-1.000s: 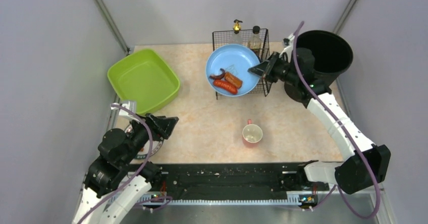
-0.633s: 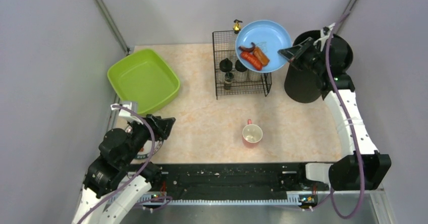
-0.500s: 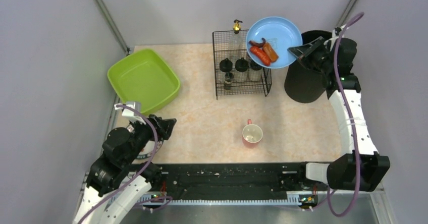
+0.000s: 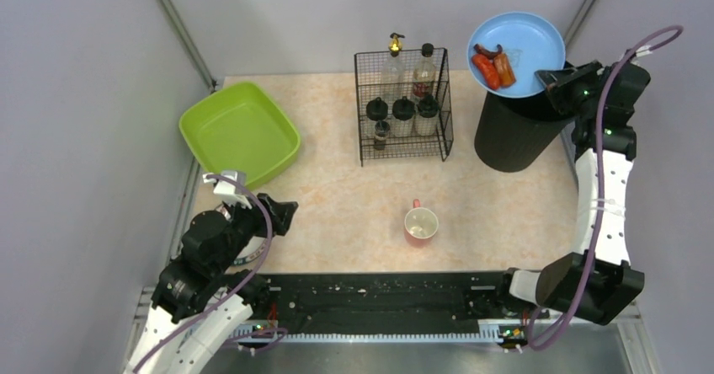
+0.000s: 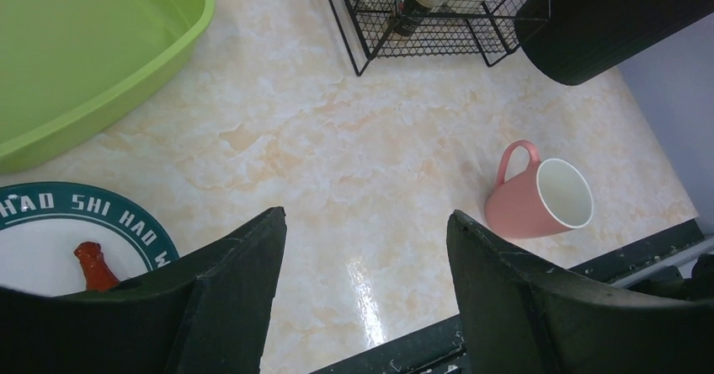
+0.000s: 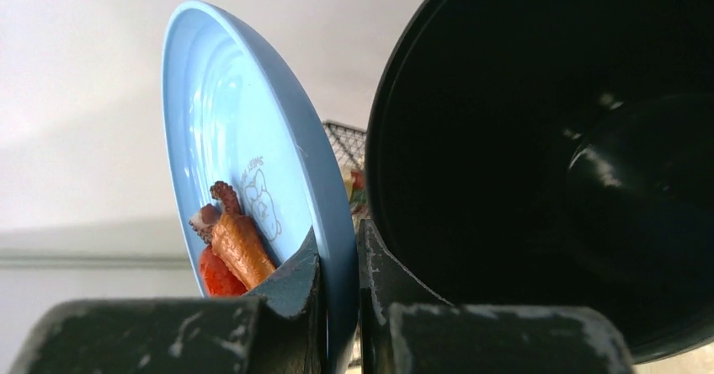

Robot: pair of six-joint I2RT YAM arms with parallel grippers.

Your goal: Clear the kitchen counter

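Now that the right gripper (image 6: 339,243), pinching the blue plate (image 6: 227,113), has reached the bin (image 6: 547,138) beside its jaws, the food (image 6: 236,248) can tip in; the left gripper (image 5: 366,216) is open.

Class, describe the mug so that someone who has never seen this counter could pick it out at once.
On the beige stone-look kitchen counter, find the black wire rack of bottles at the far side. The mug stands alone and upright, between that rack and the counter's near edge. It is the only cup, pink outside, white inside, handle towards the rack.
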